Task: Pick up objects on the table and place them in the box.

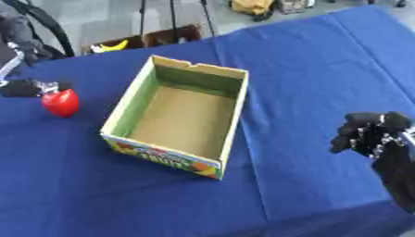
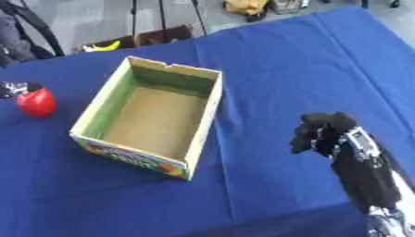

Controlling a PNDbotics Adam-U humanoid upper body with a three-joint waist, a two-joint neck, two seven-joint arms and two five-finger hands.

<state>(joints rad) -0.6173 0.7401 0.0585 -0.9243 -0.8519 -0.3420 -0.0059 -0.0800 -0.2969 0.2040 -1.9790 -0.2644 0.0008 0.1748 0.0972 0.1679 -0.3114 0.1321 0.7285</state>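
An open cardboard box point(image 1: 231, 115) with green inner walls and a bare brown floor stands left of the table's middle; nothing lies in it. A red rounded fruit-like object point(image 1: 61, 102) sits on the blue cloth to the box's left. My left hand point(image 1: 24, 87) comes in from the left edge and touches the top of the red object; its grasp is hidden. At the lower right, well clear of the box, my right hand point(image 2: 323, 132) hovers with curled fingers and holds nothing.
The blue cloth point(image 1: 316, 69) covers the whole table, which runs askew toward the upper right. Past the far edge stand a brown carton holding a yellow banana point(image 1: 113, 45) and some dark stand legs point(image 1: 172, 18).
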